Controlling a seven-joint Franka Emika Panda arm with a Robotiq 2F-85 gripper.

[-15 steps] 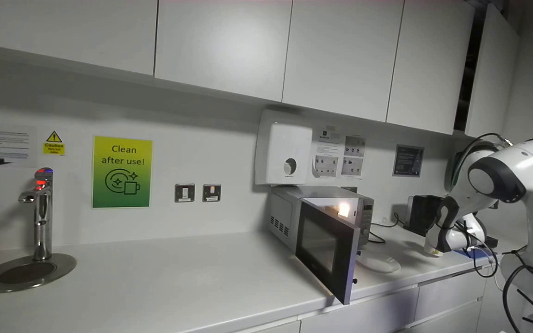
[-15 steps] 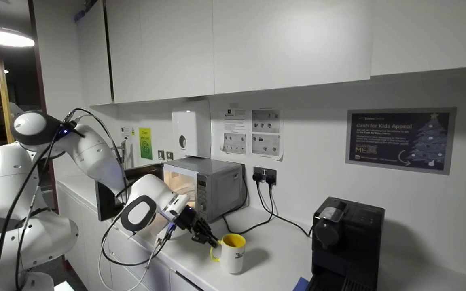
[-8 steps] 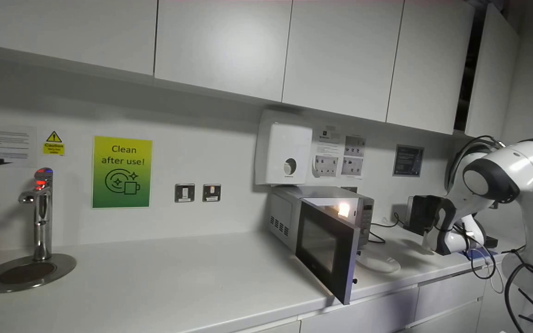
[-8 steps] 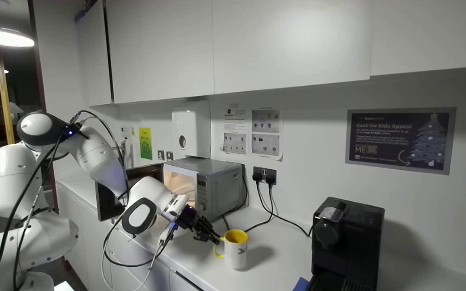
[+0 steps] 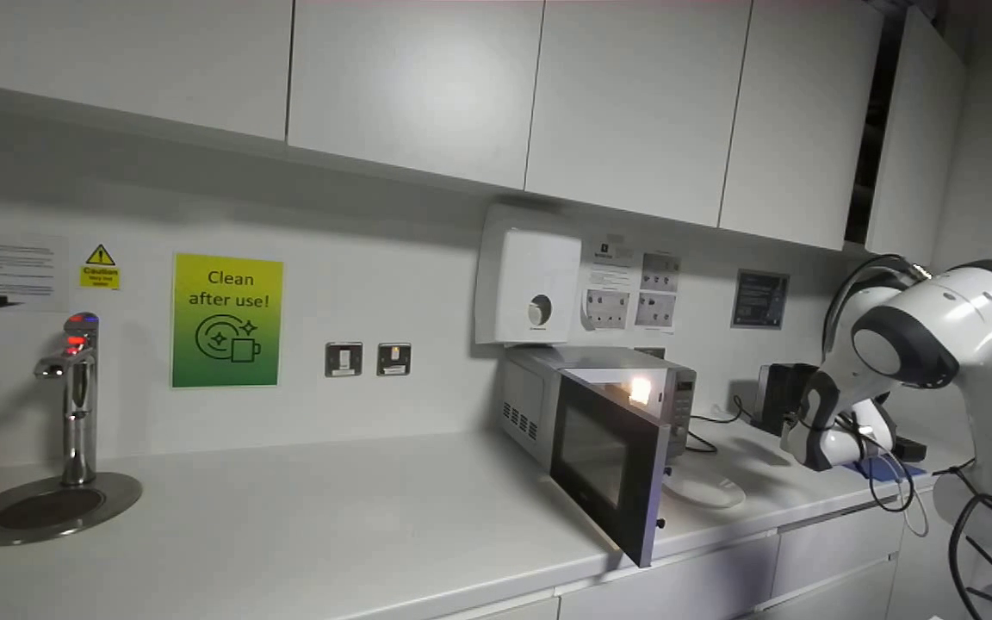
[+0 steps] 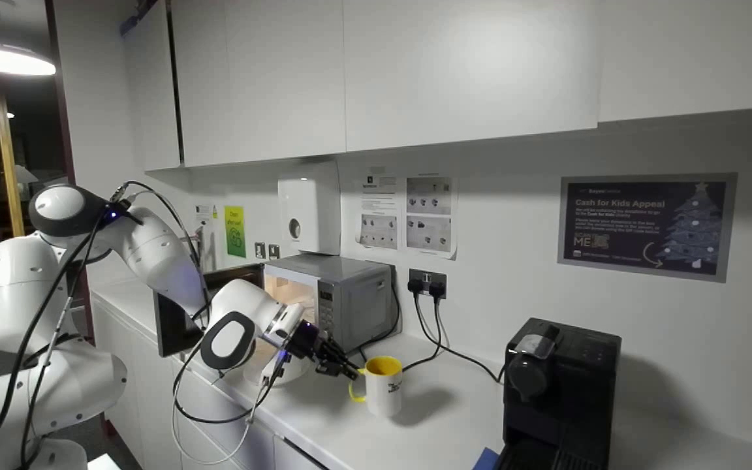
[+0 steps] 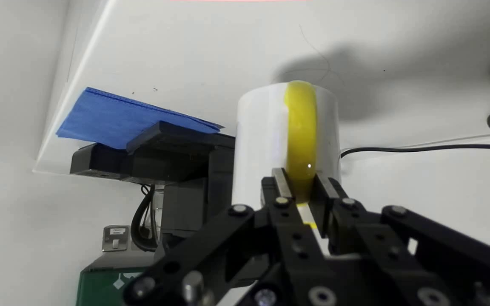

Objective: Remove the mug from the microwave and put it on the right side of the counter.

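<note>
A white mug (image 6: pixel 384 391) with a yellow inside and yellow handle is outside the microwave, upright over the counter (image 6: pixel 441 437) between microwave and coffee machine. Its base is clear of the counter. My gripper (image 6: pixel 354 373) is shut on the upper part of the handle. In the wrist view the fingers (image 7: pixel 303 185) pinch the yellow handle on both sides, with the white mug body (image 7: pixel 257 140) behind it. The microwave (image 6: pixel 363 307) stands with its door (image 5: pixel 604 465) open and its light on. The mug is hidden behind the arm in an exterior view (image 5: pixel 836 430).
A black coffee machine (image 6: pixel 562 391) stands to the right, with a blue cloth (image 7: pixel 130 117) by it. Black cables (image 6: pixel 415 362) run along the counter from the wall socket. A white plate (image 5: pixel 707 489) lies before the microwave. Wall cupboards (image 6: pixel 467 72) hang above.
My gripper and the mug held in it have moved a little to the right and up in an exterior view, away from the counter's front edge. The microwave and its door have not moved.
</note>
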